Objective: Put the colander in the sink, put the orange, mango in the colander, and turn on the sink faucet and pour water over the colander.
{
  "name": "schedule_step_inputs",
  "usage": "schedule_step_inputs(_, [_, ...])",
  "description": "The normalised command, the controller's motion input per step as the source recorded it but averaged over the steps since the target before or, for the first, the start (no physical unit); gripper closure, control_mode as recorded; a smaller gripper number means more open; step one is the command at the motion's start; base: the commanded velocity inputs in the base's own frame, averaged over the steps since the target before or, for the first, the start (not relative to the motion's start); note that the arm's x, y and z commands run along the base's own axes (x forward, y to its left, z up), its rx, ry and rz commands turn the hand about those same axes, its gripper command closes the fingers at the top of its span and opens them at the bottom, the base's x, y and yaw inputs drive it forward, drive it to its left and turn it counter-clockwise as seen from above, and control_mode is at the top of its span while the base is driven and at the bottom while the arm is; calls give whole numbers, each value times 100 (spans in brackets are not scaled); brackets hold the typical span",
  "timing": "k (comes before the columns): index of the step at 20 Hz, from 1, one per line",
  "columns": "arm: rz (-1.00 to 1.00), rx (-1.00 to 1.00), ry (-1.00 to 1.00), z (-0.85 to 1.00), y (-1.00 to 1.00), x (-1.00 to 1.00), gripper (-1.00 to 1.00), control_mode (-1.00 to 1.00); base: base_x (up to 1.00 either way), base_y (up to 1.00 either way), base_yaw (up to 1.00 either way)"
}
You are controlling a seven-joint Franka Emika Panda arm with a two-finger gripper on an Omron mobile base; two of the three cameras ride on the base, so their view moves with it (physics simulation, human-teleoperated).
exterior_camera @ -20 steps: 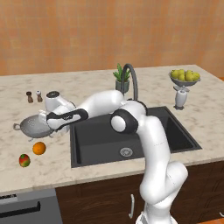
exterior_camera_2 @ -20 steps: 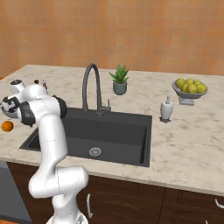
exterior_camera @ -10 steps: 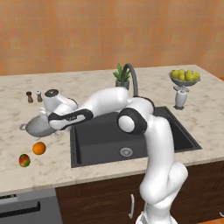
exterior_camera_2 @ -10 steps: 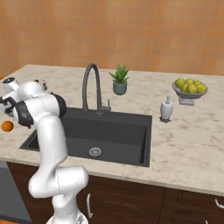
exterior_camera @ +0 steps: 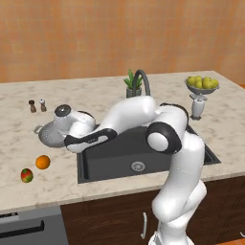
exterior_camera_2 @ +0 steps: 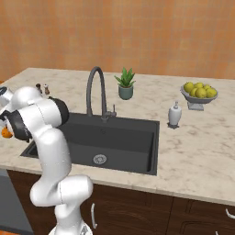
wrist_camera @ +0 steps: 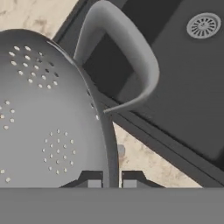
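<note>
The colander (exterior_camera: 48, 134) is a grey perforated bowl held up off the counter, just left of the sink (exterior_camera: 110, 160). My gripper (wrist_camera: 111, 181) is shut on the colander's (wrist_camera: 39, 109) rim beside its loop handle (wrist_camera: 131, 57), which reaches over the sink's edge. The black basin (wrist_camera: 188, 83) with its silver drain (wrist_camera: 203, 25) lies beyond. The orange (exterior_camera: 43, 162) and the mango (exterior_camera: 27, 175) rest on the counter in front of the colander, apart from it. The sink faucet (exterior_camera: 142, 79) arches over the basin's back edge, and no water is running from it.
Two small shakers (exterior_camera: 37, 105) stand behind the colander. A potted plant (exterior_camera: 132, 86) sits by the faucet. A fruit bowl (exterior_camera: 202, 85) and a soap dispenser (exterior_camera: 197, 106) stand right of the sink. My arm stretches across the basin's left half.
The jaws have closed fully on the colander's rim. The hand and the colander have shifted a little to the right, toward the sink.
</note>
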Motion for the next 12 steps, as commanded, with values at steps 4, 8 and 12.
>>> schedule_step_inputs(4, [-37, 17, 1, 22, -64, -57, 100, -100, 0, 0, 0])
schedule_step_inputs(8, [-41, 18, 7, 9, -57, -43, 100, -100, 0, 0, 0])
schedule_step_inputs(12, [-48, 16, 2, 0, -40, -41, 100, -100, 0, 0, 0])
